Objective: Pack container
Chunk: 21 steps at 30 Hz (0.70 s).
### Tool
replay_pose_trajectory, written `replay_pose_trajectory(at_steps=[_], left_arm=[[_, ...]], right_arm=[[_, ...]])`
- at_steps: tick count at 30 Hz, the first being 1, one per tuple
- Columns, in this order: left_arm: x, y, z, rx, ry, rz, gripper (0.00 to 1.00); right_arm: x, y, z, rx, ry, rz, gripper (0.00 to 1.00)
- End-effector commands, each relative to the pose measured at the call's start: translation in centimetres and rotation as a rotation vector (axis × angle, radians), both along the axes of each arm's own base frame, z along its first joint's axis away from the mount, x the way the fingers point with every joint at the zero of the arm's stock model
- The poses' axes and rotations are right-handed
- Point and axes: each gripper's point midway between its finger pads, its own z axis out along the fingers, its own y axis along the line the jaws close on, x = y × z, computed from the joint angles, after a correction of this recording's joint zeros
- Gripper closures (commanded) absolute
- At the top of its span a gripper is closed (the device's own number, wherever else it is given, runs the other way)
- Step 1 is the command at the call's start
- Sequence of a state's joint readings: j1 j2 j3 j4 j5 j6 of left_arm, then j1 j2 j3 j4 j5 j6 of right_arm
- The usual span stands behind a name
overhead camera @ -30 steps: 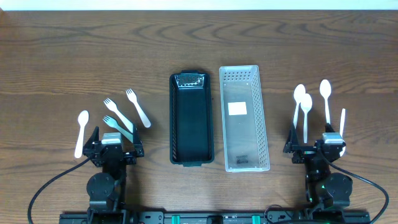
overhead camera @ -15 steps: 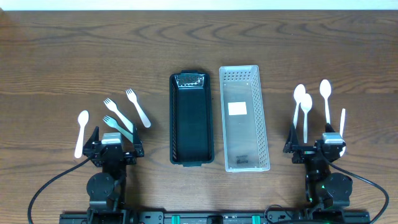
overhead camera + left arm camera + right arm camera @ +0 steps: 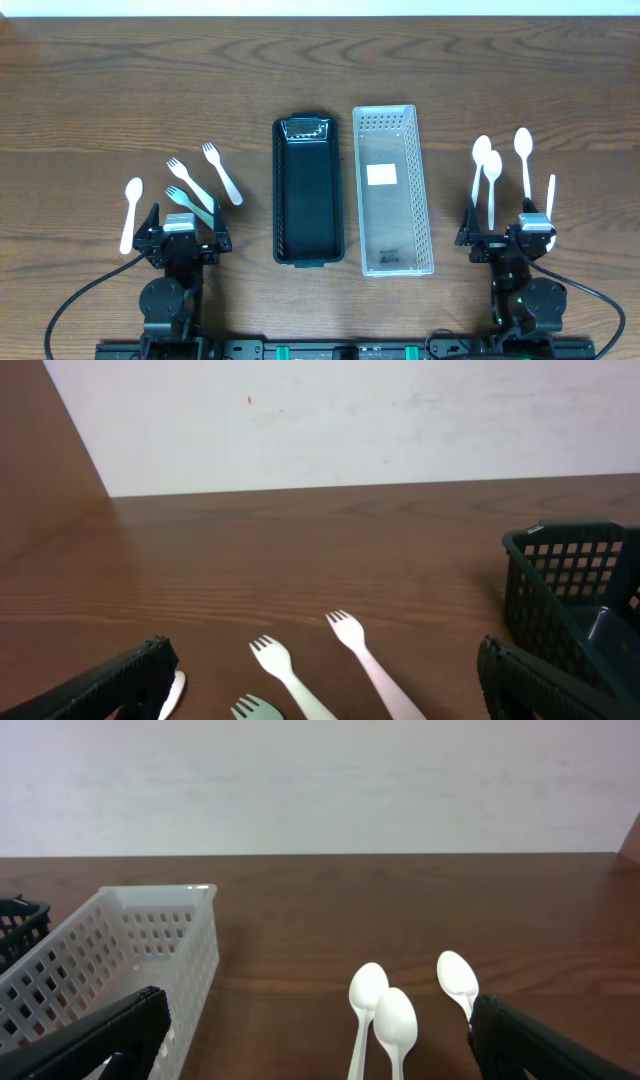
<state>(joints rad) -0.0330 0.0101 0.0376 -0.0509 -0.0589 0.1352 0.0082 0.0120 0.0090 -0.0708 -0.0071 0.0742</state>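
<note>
Your left claw [image 3: 183,228] hangs well above the near edge of the desk [image 3: 100,100] with its fingers spread wide and nothing between them. Your right claw [image 3: 508,230] sits the same way on the other side, released and empty. Three forks lie just ahead of the left claw, tines pointing away and to the left. The pale green fork [image 3: 188,203] is nearest, reaching in between the fingertips. The white fork [image 3: 190,178] lies just beyond it, and the second white fork [image 3: 222,172] is a little to the right of both. A lone spoon [image 3: 130,213] lies just outside that claw's left finger, bowl pointing away. To the right of the left claw, apart from it, stands the black basket [image 3: 277,190], its long side running away from you. Something shiny sits at its far end that cannot be made out. The clear basket [image 3: 427,200] stands close beside the black one, parallel to it and to the left of your right claw, with a white label [image 3: 381,175] on its floor. Ahead of the right claw lie three spoons, handles toward it: the left spoon [image 3: 481,165], the middle spoon [image 3: 492,190] tight against it, and the right spoon [image 3: 525,160] set apart. A thin white handle [image 3: 550,195] lies by the claw's right finger. Its near end is hidden, so you cannot tell which utensil it is.
</note>
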Motion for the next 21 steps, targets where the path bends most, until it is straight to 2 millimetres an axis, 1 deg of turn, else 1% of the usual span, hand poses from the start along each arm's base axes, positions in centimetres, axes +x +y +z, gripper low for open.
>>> replay_pose_trajectory(at_steps=[1, 13, 16, 18, 19, 21], left_arm=[[0.0, 0.1, -1.9, 0.011, 0.045, 0.002, 0.02], [0.0, 0.1, -1.9, 0.009, 0.045, 0.002, 0.02], [0.0, 0.1, -2.0, -0.111, 0.037, 0.019, 0.02], [0.0, 0.1, -2.0, -0.219, 0.037, 0.034, 0.02], [0.0, 0.1, -2.0, -0.266, 0.042, 0.041, 0.02], [-0.1, 0.1, -1.3, -0.303, 0.053, 0.048, 0.02]], right_arm=[[0.0, 0.2, -0.1, -0.008, 0.0, 0.006, 0.01], [0.0, 0.2, -0.2, 0.013, 0.003, 0.006, 0.01], [0.1, 0.3, -0.6, 0.07, 0.022, 0.006, 0.01], [0.1, 0.8, -0.7, 0.097, 0.039, 0.034, 0.01], [0.1, 1.1, -0.6, 0.098, 0.044, 0.052, 0.01], [0.1, 1.3, 0.2, 0.099, 0.057, 0.06, 0.01]])
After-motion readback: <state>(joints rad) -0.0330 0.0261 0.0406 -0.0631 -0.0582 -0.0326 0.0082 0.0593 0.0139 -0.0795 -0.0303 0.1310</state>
